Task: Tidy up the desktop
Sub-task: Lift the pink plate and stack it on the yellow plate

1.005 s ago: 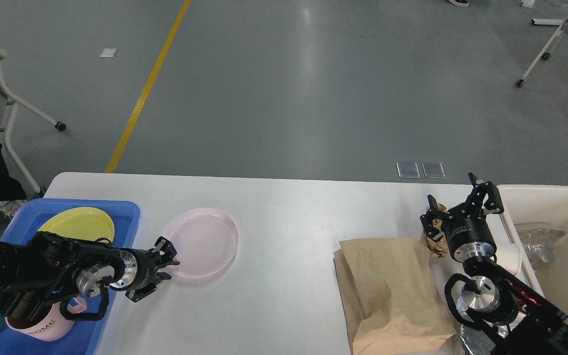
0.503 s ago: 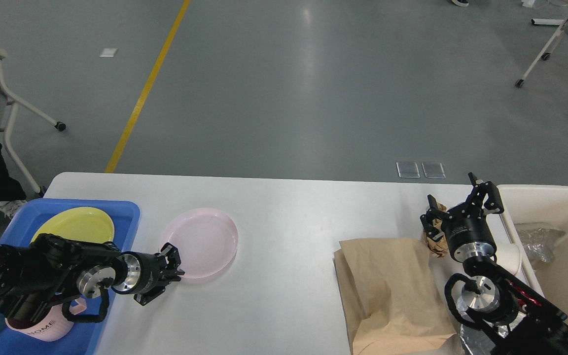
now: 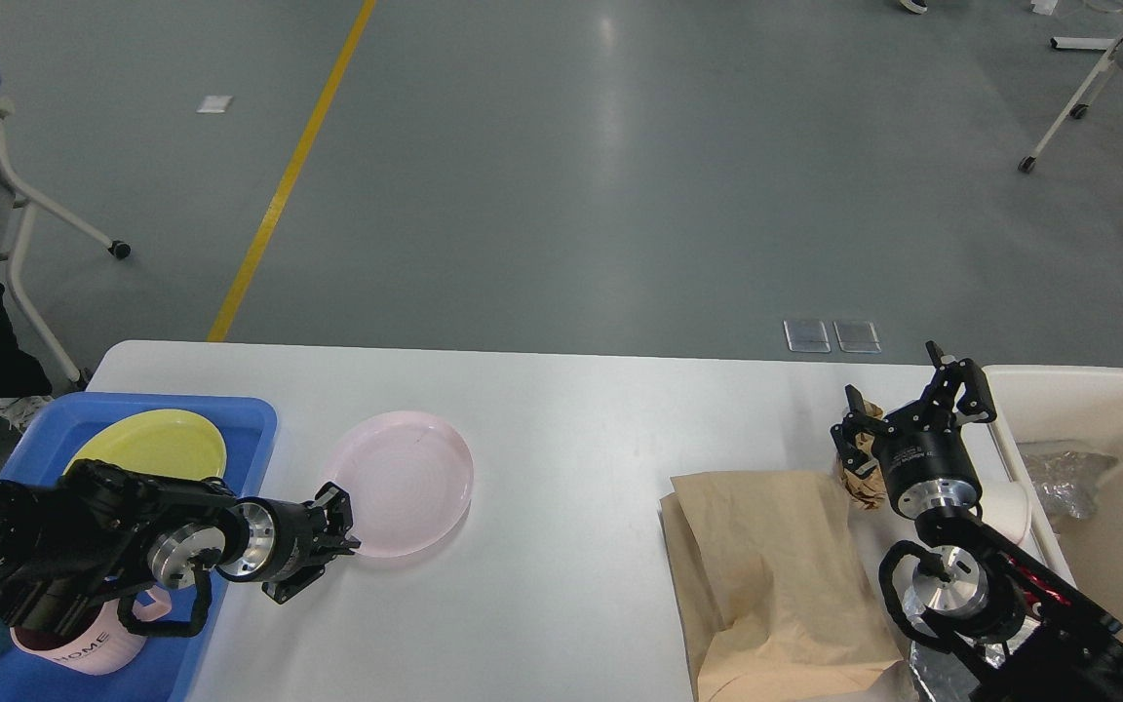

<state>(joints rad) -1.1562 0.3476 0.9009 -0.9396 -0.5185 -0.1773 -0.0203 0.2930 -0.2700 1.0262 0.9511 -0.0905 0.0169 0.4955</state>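
Desktop fills the lower half of the head view, a broad white slab with rounded corners. You do not grip it; you grip what lies on it.

Head view, left side: the left gripper sits at the near rim of the pink plate, its jaws apparently closed on that rim. Judge the plate light, stiff and smooth, so it may slip or tilt; hold it by the raised rim and keep it level. Just to the left lies the blue tray, holding a yellow plate and a mug.

Head view, right side: the right gripper stands with jaws spread, and nothing shows clamped between them. A crumpled scrap of brown paper lies against it, and a brown paper bag lies flat nearby. Judge both light, soft and easily crushed; pinch a fold or an edge. The white bin stands at the table's right end.
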